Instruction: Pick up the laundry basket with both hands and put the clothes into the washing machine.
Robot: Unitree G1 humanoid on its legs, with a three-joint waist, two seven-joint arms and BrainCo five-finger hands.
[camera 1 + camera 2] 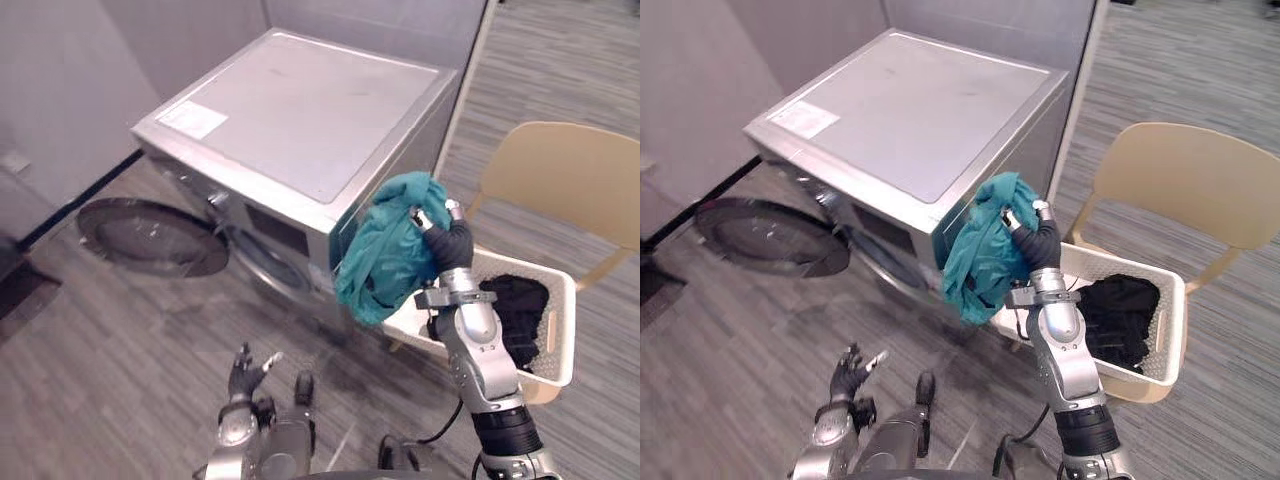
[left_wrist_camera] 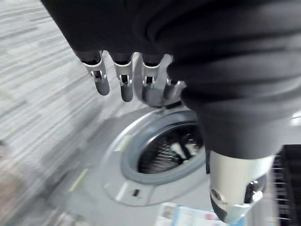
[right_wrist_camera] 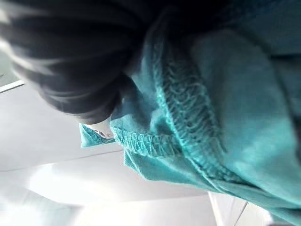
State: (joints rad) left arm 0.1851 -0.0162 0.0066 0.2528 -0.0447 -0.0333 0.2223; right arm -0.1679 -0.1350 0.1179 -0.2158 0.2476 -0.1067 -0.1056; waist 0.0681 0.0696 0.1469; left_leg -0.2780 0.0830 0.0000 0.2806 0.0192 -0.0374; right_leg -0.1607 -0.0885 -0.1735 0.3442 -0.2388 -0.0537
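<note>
My right hand [image 1: 437, 225] is raised in front of the washing machine [image 1: 300, 130] and is shut on a teal garment [image 1: 385, 250] that hangs bunched below it; the teal garment [image 3: 197, 122] lies close against the hand in the right wrist view. Behind the arm a white laundry basket [image 1: 560, 330] sits on a tan chair [image 1: 570, 180] and holds a black garment [image 1: 515, 310]. The machine's round door [image 1: 150, 235] stands swung open to the left. My left hand [image 1: 245, 372] is held lower than the right with straight fingers [image 2: 101, 77], and its wrist view looks at the drum opening [image 2: 169, 148].
Grey walls stand behind and to the left of the machine. Striped grey carpet [image 1: 580, 70] runs to the right past the chair. Grey plank floor [image 1: 120, 350] lies in front of the machine.
</note>
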